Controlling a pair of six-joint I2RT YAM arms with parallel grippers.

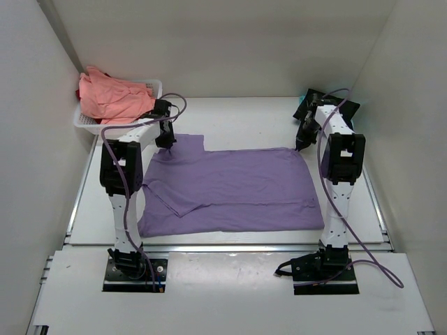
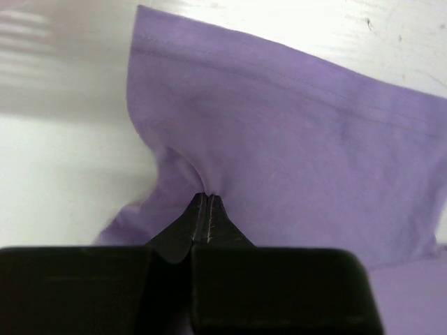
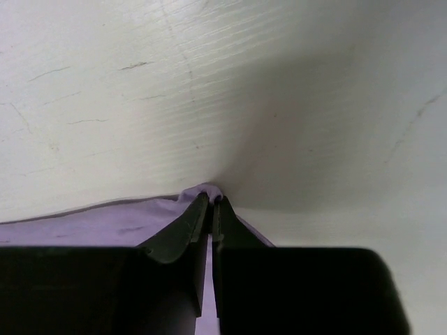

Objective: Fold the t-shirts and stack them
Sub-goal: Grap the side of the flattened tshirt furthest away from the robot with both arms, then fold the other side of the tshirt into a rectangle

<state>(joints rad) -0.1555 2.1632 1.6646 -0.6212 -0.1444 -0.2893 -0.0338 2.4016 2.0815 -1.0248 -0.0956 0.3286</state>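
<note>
**Lavender t-shirt [image 1: 230, 188] pinched at two far corners, beside the basket [image 1: 89, 124]**

The lavender t-shirt lies spread flat on the white table [image 1: 237, 115], just nearer than the white lattice basket and stretching away from it to the right.

Only the top view shows its whole outline. It is a wide rectangle with a stepped far edge, raised at the basket end, and a diagonal folded flap on the basket side. That view also shows salmon-pink shirts [image 1: 112, 98] heaped in the basket and a dark bundle [image 1: 305, 106] in the far corner opposite the basket; what the bundle is cannot be told.

The wrist views show the grips, which are too small to read from above. The left gripper [image 2: 207, 200] is at the shirt corner closest to the basket. Its jaws are pressed together on a puckered ridge of cloth, and a stitched hem runs along the edge beyond. The right gripper [image 3: 213, 202] is at the far corner away from the basket. Its jaws are nearly together, with a small peak of purple fabric caught at the tips over scratched white tabletop.

The cloth is matte, soft and mostly smooth. Bare table runs from the basket along the shirt's far edge. White walls close in on both sides, and the shirt's near hem lies close to the table's near edge.
</note>
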